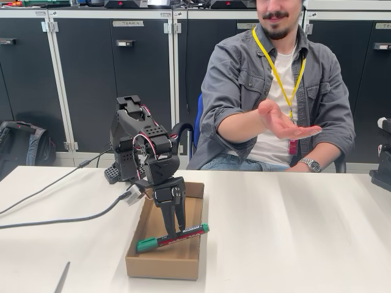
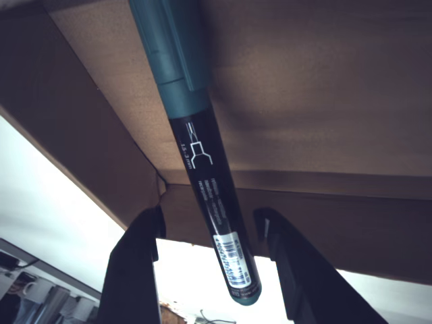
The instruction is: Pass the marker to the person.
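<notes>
Nearest me, the marker (image 1: 171, 237) lay slanted across the cardboard box (image 1: 190, 264), between the open fingers of my gripper (image 1: 172, 232), while behind the box the person (image 1: 278, 91) held an open hand (image 1: 282, 121) palm-up above the table (image 1: 293, 232).

Gripper (image 1: 173, 229) is down in open cardboard box (image 1: 164, 259); low walls hem it left, right, near. Marker (image 1: 171, 237) spans box. White table (image 1: 293, 232) right of box bare. Person's palm (image 1: 282, 122) open, raised far right, air between unobstructed.
</notes>
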### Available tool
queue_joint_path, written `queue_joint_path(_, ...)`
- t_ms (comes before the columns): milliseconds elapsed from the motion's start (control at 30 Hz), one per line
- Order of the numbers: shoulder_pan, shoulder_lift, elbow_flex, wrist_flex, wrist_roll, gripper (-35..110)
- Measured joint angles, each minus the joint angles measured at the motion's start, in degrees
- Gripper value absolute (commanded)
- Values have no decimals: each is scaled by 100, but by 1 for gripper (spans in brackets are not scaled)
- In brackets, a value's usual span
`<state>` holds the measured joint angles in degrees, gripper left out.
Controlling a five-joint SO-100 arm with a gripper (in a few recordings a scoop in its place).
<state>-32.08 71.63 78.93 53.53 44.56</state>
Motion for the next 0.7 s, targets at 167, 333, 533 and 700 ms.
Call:
queue_joint_path(167, 0, -62, -18, -26, 0, 30)
queue_joint_path(333, 0, -62, -18, -88, 18, 26)
queue_joint_path(533, 0, -62, -18, -167, 35, 17)
queue_joint_path(700, 26, -62, -18, -167, 35, 13)
